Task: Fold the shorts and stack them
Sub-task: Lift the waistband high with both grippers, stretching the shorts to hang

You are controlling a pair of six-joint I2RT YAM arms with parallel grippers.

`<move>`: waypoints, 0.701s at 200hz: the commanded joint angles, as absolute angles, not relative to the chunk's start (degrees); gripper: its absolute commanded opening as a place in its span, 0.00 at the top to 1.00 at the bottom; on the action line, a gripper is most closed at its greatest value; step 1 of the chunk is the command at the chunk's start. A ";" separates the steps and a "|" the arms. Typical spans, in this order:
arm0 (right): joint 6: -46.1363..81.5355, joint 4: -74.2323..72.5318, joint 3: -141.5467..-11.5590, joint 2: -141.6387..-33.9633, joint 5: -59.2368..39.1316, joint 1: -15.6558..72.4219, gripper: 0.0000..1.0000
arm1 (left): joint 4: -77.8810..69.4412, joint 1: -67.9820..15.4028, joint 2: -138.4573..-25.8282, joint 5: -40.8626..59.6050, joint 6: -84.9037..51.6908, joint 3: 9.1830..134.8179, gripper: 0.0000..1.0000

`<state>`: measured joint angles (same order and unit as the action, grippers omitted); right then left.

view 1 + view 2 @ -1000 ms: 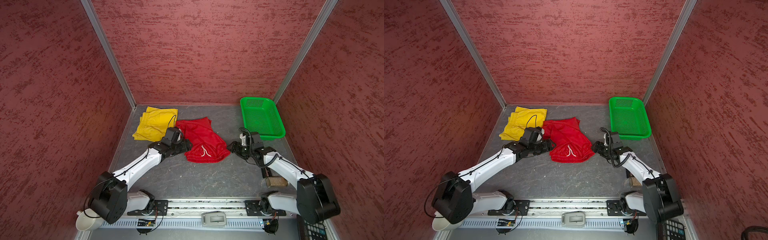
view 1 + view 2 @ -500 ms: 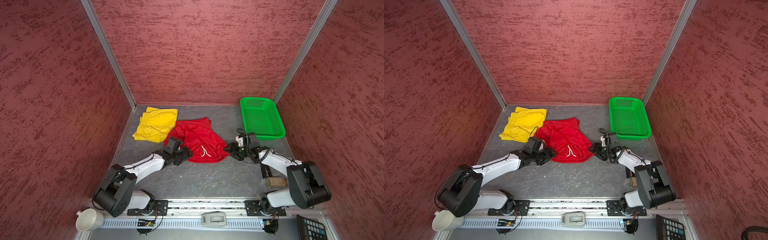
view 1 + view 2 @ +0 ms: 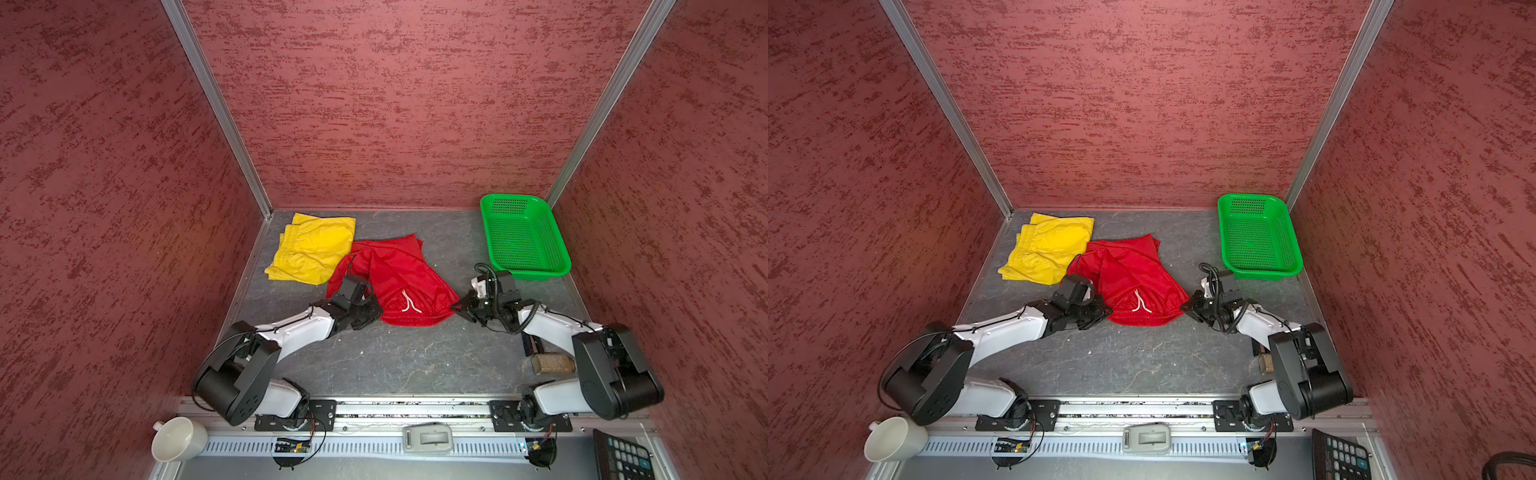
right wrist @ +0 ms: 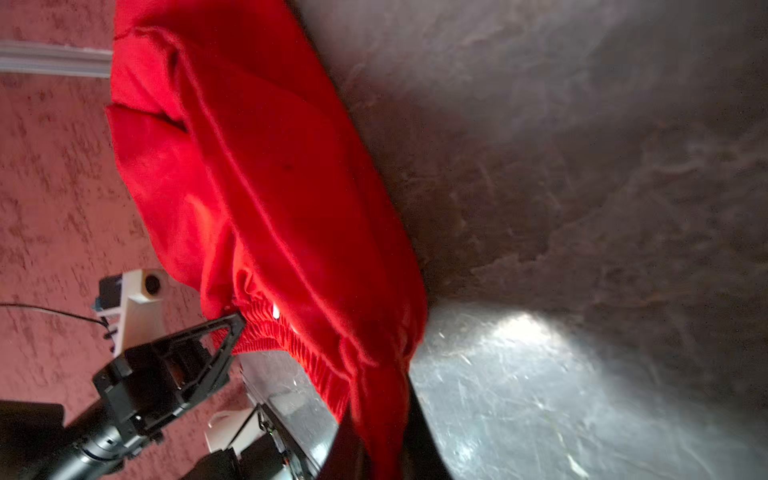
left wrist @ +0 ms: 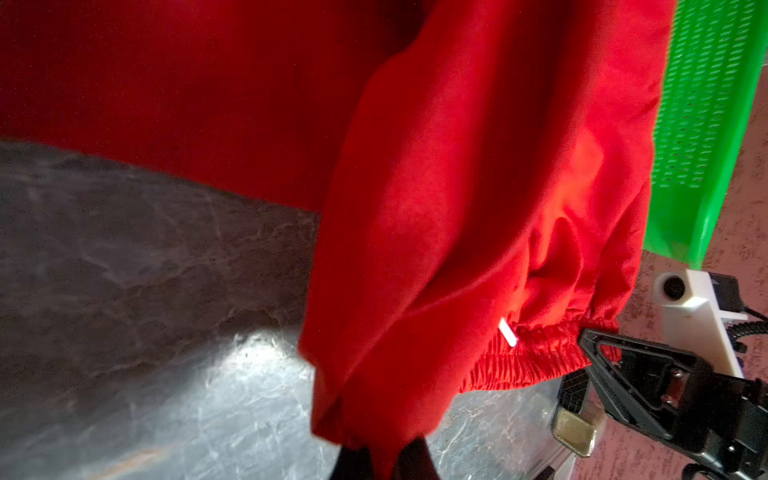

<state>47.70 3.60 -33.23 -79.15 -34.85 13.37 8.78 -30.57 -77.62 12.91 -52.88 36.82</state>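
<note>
The red shorts (image 3: pixel 395 278) (image 3: pixel 1133 282) lie in the middle of the grey floor, waistband and white drawstring toward the front. My left gripper (image 3: pixel 376 311) (image 5: pixel 382 461) is shut on the waistband's left corner. At the right corner my right gripper (image 3: pixel 455 309) (image 4: pixel 380 449) is shut on the red shorts (image 4: pixel 266 187) too. In each wrist view red fabric (image 5: pixel 478 208) is pinched between the dark fingers, and the other gripper shows at the far end of the waistband. The yellow shorts (image 3: pixel 311 249) (image 3: pixel 1048 247) lie folded at the back left, touching the red pair.
A green perforated basket (image 3: pixel 521 237) (image 3: pixel 1256 237) stands at the back right. A brown block (image 3: pixel 552 363) lies by the right arm's base. A white cup (image 3: pixel 178 438) and a calculator (image 3: pixel 623 455) sit in front of the rail. Red walls close in three sides.
Both arms lowered and reached in to the waistband's two corners, then both grippers closed on the red fabric. The red shorts shifted slightly; the yellow pair stayed put.
</note>
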 commanded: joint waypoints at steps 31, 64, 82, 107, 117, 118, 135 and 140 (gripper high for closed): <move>49.45 -1.49 -47.31 -66.14 -36.22 8.16 1.00 | 26.12 -27.62 -65.87 2.89 -38.09 58.25 1.00; 45.62 -4.50 -61.20 -63.19 -38.49 7.03 1.00 | 36.17 -26.83 -66.59 -0.45 -26.72 78.62 1.00; 44.50 -7.30 -67.06 -61.96 -39.99 7.03 1.00 | 40.10 -27.20 -66.91 -2.46 -22.95 87.47 1.00; 43.03 -5.59 -73.87 -59.55 -38.79 7.03 1.00 | 41.47 -28.50 -64.84 -4.64 -20.57 93.74 1.00; 42.25 -4.55 -76.08 -58.46 -38.76 7.03 1.00 | 41.29 -29.22 -63.50 -5.30 -20.22 94.84 1.00; 42.18 -4.43 -76.27 -58.37 -38.72 7.03 1.00 | 41.30 -29.33 -63.35 -5.42 -20.22 94.97 1.00; 41.17 -2.59 -79.15 -56.08 -37.64 7.03 1.00 | 41.13 -30.67 -60.98 -6.56 -20.61 96.17 1.00; 41.01 -2.43 -79.82 -55.42 -37.62 7.03 1.00 | 41.18 -31.07 -60.34 -6.80 -20.72 96.40 1.00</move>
